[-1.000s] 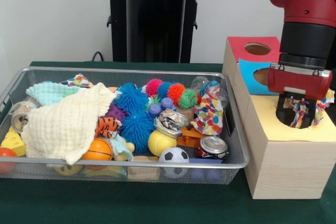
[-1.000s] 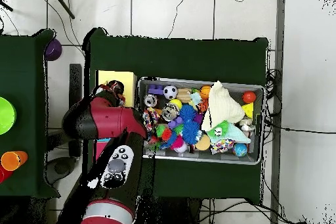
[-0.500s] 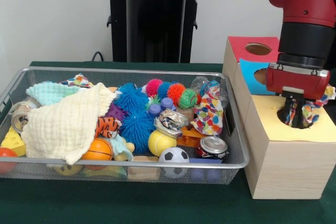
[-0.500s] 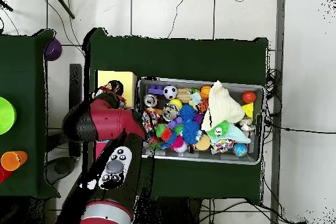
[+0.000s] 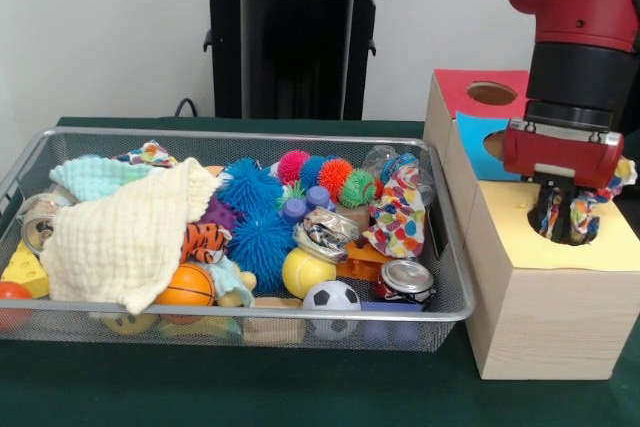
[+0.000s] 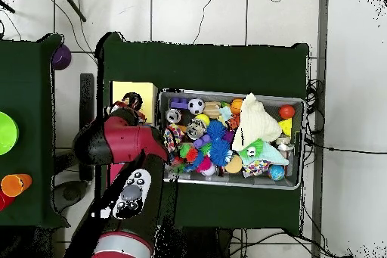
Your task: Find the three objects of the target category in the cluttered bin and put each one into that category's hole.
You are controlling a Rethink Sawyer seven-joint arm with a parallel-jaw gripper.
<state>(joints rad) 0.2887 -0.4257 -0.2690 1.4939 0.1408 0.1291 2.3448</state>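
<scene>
At the yellow hole (image 5: 562, 230) in the wooden box (image 5: 540, 307), most of what matters is buried: the jaws (image 5: 562, 219) reach down into the opening, and the patterned cloth (image 5: 585, 209) bunched round them hides their tips, so I cannot tell whether they grip it or stand apart. The cloth hangs mostly downward into the hole, its long axis roughly upright, with one scrap poking out to the right of the red wrist block. From above, the arm (image 6: 125, 156) covers part of the box and a broad band of yellow top shows beside it. The arm comes down from the upper right in the front view, its last link vertical over the hole. Behind the yellow face sit a blue face and a red face (image 5: 483, 92), each with its own hole, the blue one partly blocked by the wrist. In the wire bin (image 5: 130, 322) on the green desk (image 5: 300, 387), a second patterned cloth (image 5: 398, 215) stands draped against the right wall, and a cream cloth (image 5: 125, 237) smothers whatever lies under it at the left.
</scene>
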